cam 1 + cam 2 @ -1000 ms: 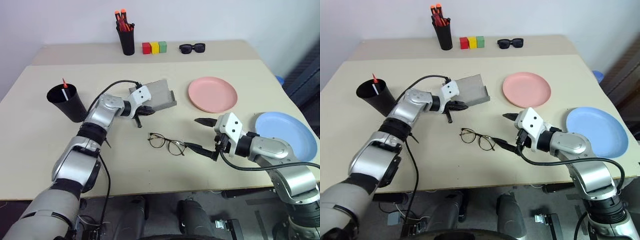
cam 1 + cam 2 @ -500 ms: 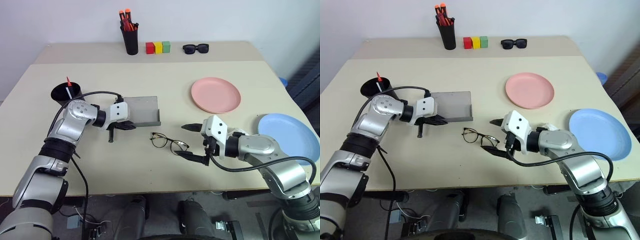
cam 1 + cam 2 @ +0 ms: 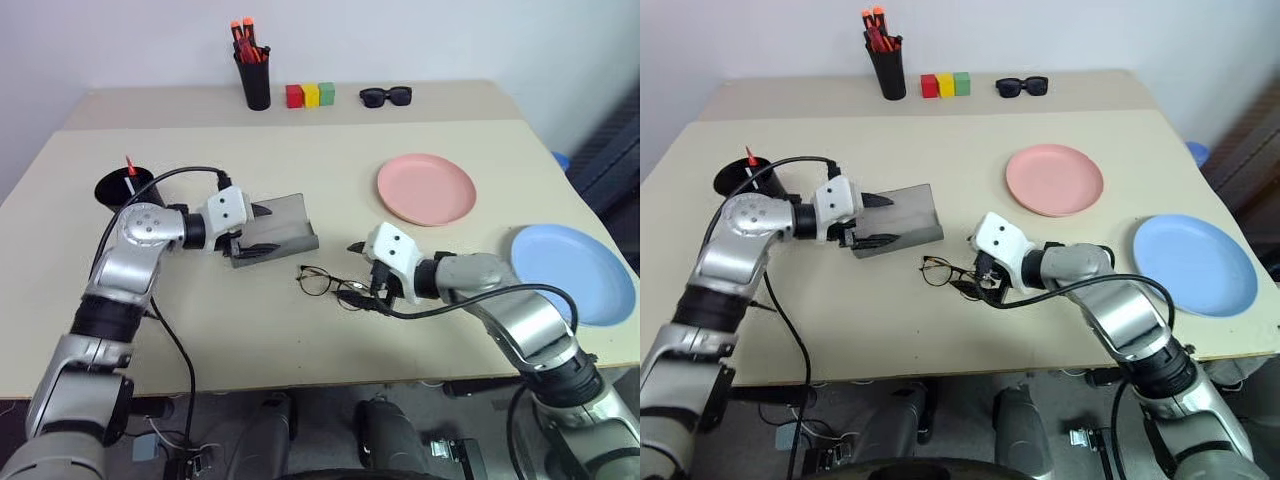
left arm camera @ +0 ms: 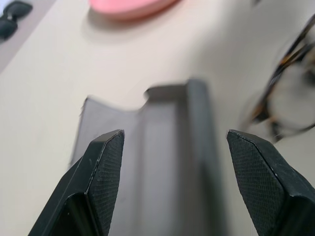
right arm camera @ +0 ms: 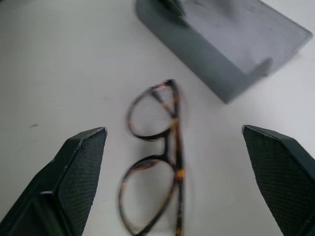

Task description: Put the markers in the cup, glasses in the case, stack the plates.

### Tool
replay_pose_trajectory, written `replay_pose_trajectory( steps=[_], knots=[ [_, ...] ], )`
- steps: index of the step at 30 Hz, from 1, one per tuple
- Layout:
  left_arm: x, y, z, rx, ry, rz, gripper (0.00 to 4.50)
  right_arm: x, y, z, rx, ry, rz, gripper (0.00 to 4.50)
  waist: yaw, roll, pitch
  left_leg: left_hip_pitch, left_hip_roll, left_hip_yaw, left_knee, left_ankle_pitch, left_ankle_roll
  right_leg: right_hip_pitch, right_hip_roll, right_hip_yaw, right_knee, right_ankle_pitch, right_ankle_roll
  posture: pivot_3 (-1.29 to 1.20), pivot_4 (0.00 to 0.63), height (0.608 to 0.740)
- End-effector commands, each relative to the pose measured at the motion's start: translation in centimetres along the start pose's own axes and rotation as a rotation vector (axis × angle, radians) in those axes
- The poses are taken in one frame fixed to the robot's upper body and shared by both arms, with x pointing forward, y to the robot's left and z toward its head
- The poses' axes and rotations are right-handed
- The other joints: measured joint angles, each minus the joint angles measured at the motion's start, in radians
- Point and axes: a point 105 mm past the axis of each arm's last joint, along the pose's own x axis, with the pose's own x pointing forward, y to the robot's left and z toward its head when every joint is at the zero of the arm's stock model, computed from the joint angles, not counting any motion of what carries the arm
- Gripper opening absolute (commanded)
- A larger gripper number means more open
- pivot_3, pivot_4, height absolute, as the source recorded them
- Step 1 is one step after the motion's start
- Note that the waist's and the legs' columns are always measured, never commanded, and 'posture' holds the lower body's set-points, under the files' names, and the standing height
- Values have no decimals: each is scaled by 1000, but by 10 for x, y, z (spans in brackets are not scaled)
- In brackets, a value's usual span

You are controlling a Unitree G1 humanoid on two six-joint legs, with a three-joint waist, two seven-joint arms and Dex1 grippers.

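While the case [image 3: 272, 231] lies opened on the desk [image 3: 300, 150], left of centre, the left claw [image 4: 172, 167] sits at its left end with both fingers spread apart and nothing between them but the grey tray; it looks released, not gripping. Judgement: the case is laid flat with its hollow side up so that it can receive the spectacles.

Glasses [image 3: 328, 286] lie lenses-down or flat on the desk, just to the right of and nearer the front edge than the case, apart from it. The right claw [image 5: 172, 167] is spread wide, one finger to each side of the frame, pointed down along it; the fingers do not appear to touch the rims yet. Judgement: this is an approach for a pinch across the frame, and thin wire may slip or skew if the closure lands on a lens.

Black cup [image 3: 122, 187] stands near the left edge with a red marker [image 3: 129, 166] tip showing above its rim. Pink plate [image 3: 425, 189] rests right of centre; blue plate [image 3: 570, 272] lies by the right edge, well apart from it, so stacking is not yet done.
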Motion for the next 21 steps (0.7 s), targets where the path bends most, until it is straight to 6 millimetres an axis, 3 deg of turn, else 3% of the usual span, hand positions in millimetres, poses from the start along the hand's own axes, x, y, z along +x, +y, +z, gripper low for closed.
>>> replay_pose_trajectory(
  steps=[1, 7, 12, 15, 21],
  knots=[
    [-18, -18, 15, -29, -48, 25, 3368, 2, 0, 9, -25, 17, -40, 4500, 2, 0, 0, 0, 0, 0, 0, 0, 0, 0, 0, 0, 0, 0, 0, 0, 150, 740],
    [-35, -71, -5, -179, 17, 50, 3368, 7, 2, 0, -16, 81, -74, 4500, 10, 1, 0, 0, 0, 0, 0, 0, 0, 0, 0, 0, -1, -2, -4, 0, 150, 740],
    [-41, -84, -7, -252, -16, 123, 3368, 11, 1, 0, -7, 95, -89, 4500, 11, 1, 0, 0, 0, -1, 0, 0, 0, 0, -1, 0, -1, -3, -6, 0, 150, 740],
    [-43, -91, -10, -249, -9, 133, 3437, 13, 0, -1, -6, 103, -95, 3612, 9, 1, 0, 0, 0, 0, 0, 0, 0, 0, -1, 0, -1, -3, -6, 0, 150, 740],
    [-45, -91, -13, -268, -12, 170, 3437, 15, -1, -4, -27, 127, -107, 520, 11, 1, 0, 0, 0, 0, 0, 0, 0, -1, -2, 0, -2, -3, -6, 0, 150, 740]
  ],
)
